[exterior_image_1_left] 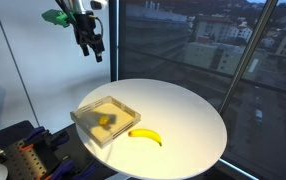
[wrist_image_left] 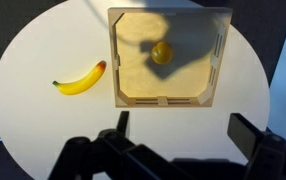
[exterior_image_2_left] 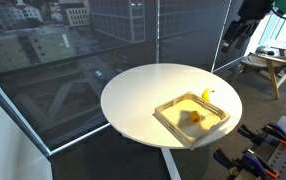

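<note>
Fingers of the gripper stand spread wide and hold nothing. In the wrist view they enter at the bottom edge, with the near wall of the wooden tray showing between them. In both exterior views the gripper hangs high at the top of the frame, well apart from the round white table and all that lies on it. Nearest below is the tray, upper centre of the wrist view, with a small round yellow fruit alone inside, near the middle of its floor. A banana lies flat on the table at centre left, just beside the tray's left wall; it does not touch. Assessment: any descent is best made straight down with the fingers squared to the tray walls and centred before closing, since the fruit looks apt to roll and the walls limit finger room. Edges: the tray sits close to the table rim at lower centre, so a sideways nudge could carry it over. Clearance: open air above the table is ample, but window glass stands close behind and clamps sit below the rim at lower left.
</note>
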Available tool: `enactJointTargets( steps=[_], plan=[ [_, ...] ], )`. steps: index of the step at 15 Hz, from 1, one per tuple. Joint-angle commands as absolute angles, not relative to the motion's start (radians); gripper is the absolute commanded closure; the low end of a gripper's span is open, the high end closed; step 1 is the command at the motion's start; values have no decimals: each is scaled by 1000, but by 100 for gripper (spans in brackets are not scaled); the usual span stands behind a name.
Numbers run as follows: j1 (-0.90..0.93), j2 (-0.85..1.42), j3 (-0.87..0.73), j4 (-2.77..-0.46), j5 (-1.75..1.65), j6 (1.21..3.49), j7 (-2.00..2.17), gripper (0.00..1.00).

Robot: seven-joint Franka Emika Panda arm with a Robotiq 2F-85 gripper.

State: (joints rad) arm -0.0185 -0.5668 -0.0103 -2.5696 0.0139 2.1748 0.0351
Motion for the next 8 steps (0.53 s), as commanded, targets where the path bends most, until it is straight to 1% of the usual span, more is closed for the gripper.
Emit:
enactJointTargets(
  steps=[1, 8],
  plan=[
    [-37, -592, 3, -2577, -20, 2157, 51, 0],
    [-24, -583, -11, -2564, -1, 2087, 28, 0]
  ],
)
